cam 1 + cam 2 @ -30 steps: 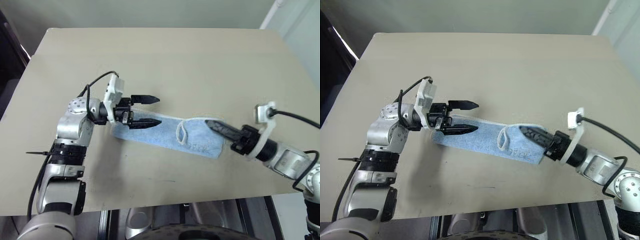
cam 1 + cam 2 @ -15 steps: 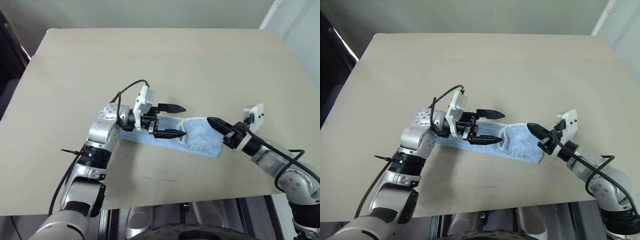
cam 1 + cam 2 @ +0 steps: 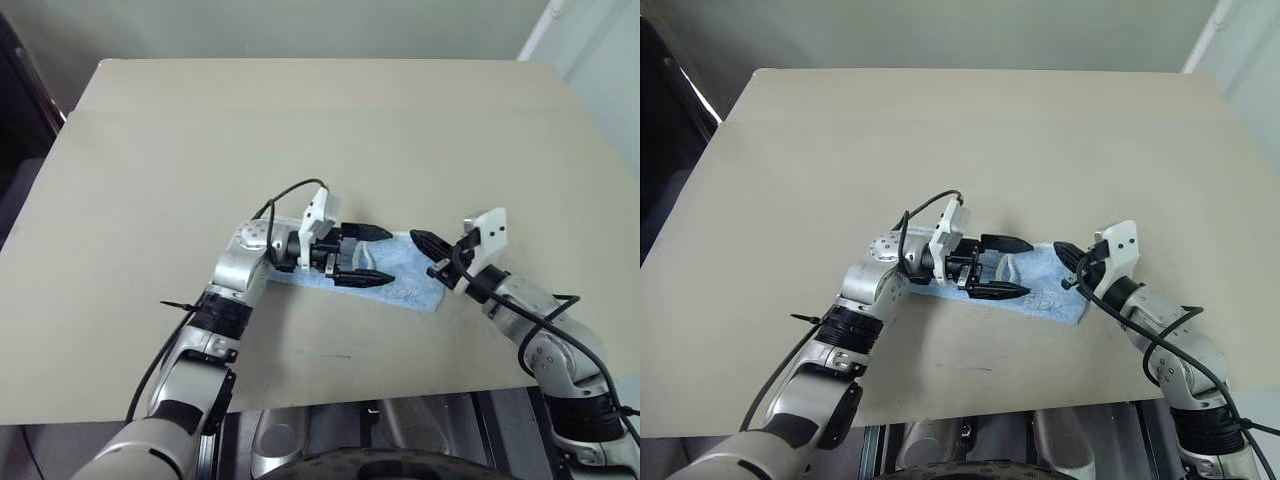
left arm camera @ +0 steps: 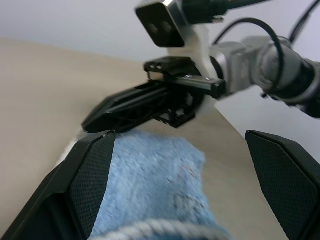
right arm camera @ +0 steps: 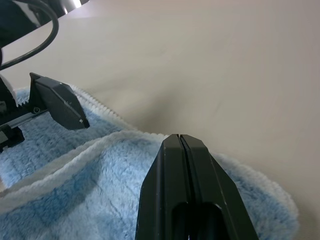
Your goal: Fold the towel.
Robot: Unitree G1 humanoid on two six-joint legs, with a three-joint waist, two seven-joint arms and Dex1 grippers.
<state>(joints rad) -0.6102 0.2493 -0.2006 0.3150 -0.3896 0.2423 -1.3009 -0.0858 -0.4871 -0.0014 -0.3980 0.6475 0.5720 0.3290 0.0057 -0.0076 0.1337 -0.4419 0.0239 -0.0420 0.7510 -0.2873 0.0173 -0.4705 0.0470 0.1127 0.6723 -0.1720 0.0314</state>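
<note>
Both arms had drawn in toward each other over the last second. The left gripper had travelled from the far left end of the towel along its length toward the middle, and it now stood with its 2 black fingers spread wide, 1 above the cloth's far edge and 1 over its near edge, holding nothing. The right gripper had shut in that time and swung in over the right end; its fingers were pressed flat together, and in the right wrist view they lay over the blue pile with no cloth visibly caught between them. Whether the tips touched the towel could not be told. In the left wrist view the right gripper's closed fingers showed just past the towel's end.

The towel lay as a narrow strip, slanting from upper left to lower right, near the front middle of the table, with its white loop by the left gripper's near finger. By the look of it, the lengthwise fold was already made and a crosswise fold remained; the open left gripper seemed placed to take hold next.

Room was generous: the table's far half and both side margins were bare. The towel's lower right corner sat nearer the front edge than the rest of the cloth, though not at it. The 2 grippers were close together, so the tightest spot was between them.
</note>
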